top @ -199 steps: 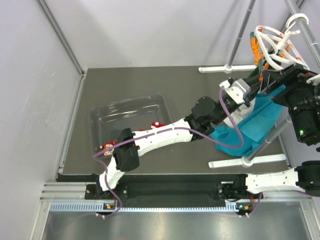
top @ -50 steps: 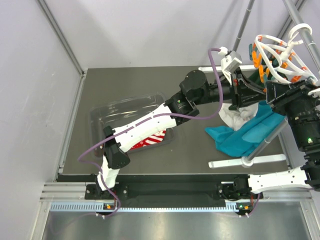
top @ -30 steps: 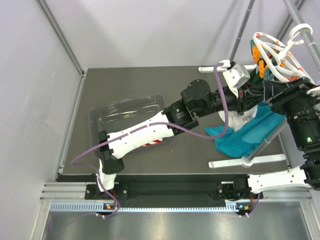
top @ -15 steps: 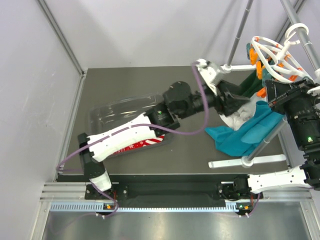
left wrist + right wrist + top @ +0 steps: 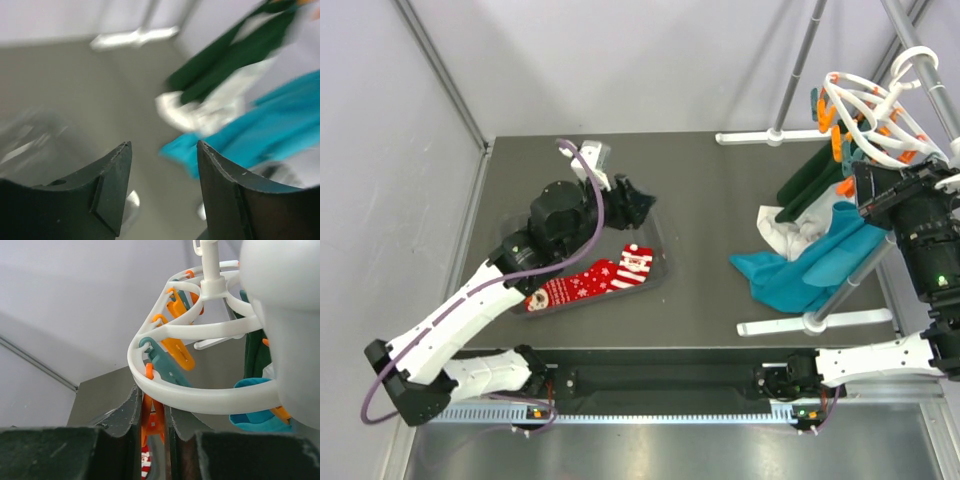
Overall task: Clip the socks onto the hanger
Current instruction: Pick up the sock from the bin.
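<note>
Two red socks lie in a clear tray (image 5: 520, 235) at centre left: a striped one with a Santa face (image 5: 620, 268) and a dotted one (image 5: 552, 294). Above the tray's far right corner hovers my left gripper (image 5: 638, 205) (image 5: 164, 150), open and empty. The white round hanger (image 5: 875, 105) (image 5: 200, 400) hangs at the far right from a rack pole. My right gripper (image 5: 868, 192) (image 5: 152, 407) is up against its rim, shut on a dangling orange peg (image 5: 156, 424). Far below, between those fingers, a bit of the Santa sock (image 5: 145, 462) shows.
A dark green sock (image 5: 810, 185) hangs from the hanger. A teal cloth (image 5: 800, 270) and a white cloth (image 5: 790, 235) hang from it too. Grey rack poles (image 5: 845, 285) and their white feet (image 5: 815, 322) stand around them at the right.
My left arm has swung away from the hanger, leftward across the table to above the tray, and its gripper has opened. The right gripper stays at the hanger rim, now closed on the peg.
</note>
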